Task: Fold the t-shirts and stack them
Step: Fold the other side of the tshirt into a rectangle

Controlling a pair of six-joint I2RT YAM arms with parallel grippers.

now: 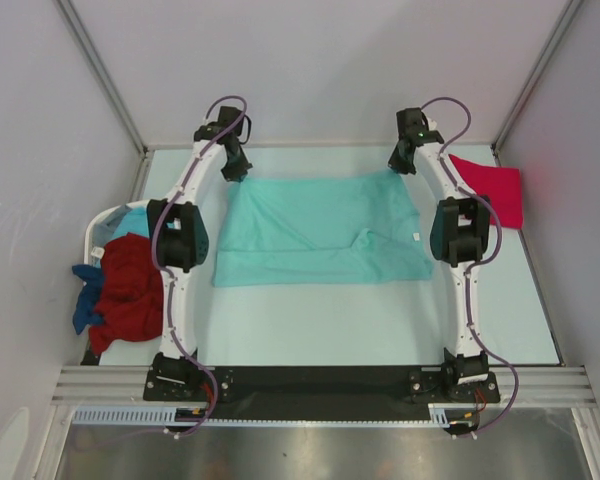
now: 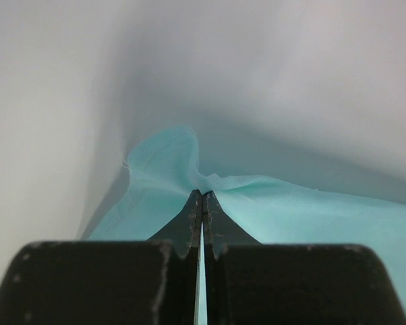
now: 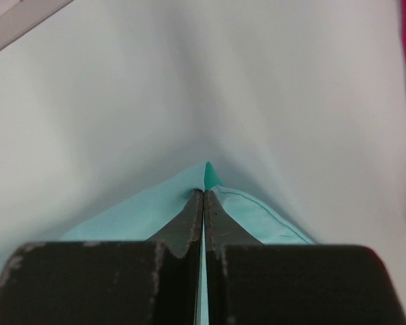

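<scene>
Teal t-shirt (image 1: 320, 235) lies spread on the tabletop (image 1: 330, 330), far corners clamped tight in left end effector (image 1: 237, 172) and right end effector (image 1: 400, 163); folding judged barely begun, pink-red t-shirt (image 1: 492, 190) far right, remaining t-shirts (image 1: 130, 290) heaped at basket (image 1: 92, 232).

Left pincer (image 1: 236, 174) and right pincer (image 1: 398, 165) grip corners of teal t-shirt (image 1: 320, 235).

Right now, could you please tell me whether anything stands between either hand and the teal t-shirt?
Nothing visible does: the left hand and the right hand are each shut directly on a far corner of the teal t-shirt, with no other object in between.
</scene>
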